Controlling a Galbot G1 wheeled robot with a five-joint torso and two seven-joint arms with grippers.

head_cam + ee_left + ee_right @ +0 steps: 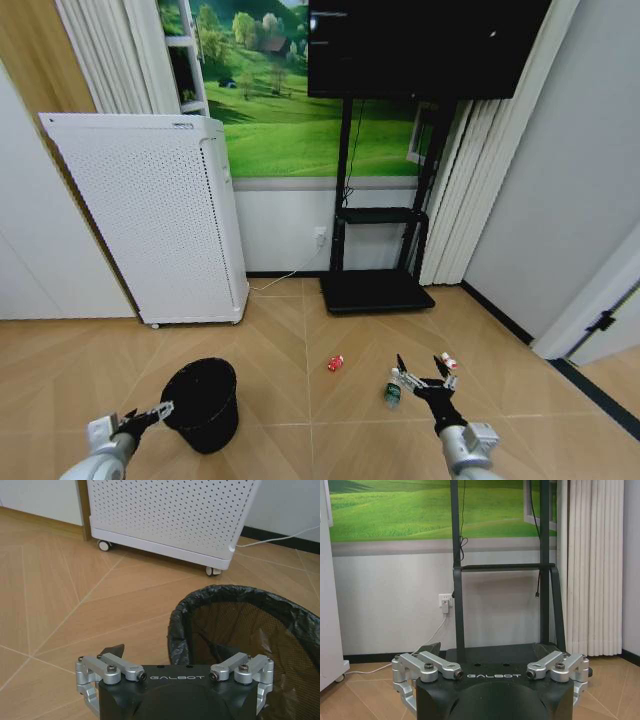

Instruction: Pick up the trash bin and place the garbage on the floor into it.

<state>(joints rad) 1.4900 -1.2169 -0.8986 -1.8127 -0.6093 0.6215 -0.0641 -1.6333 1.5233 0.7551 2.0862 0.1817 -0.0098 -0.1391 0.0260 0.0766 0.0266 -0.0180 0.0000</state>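
Wood floor: wide-open left gripper just beside black mesh trash bin; right gripper, open, near green-labelled clear bottle.

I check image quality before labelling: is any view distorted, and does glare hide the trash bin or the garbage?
Head view: wide-angle bending at the edges, walls lean; the trash bin and garbage lie in even light, no glare. Left wrist view: bin rim sharp, soft sheen on the floor. Right wrist view: straight lines, even light.
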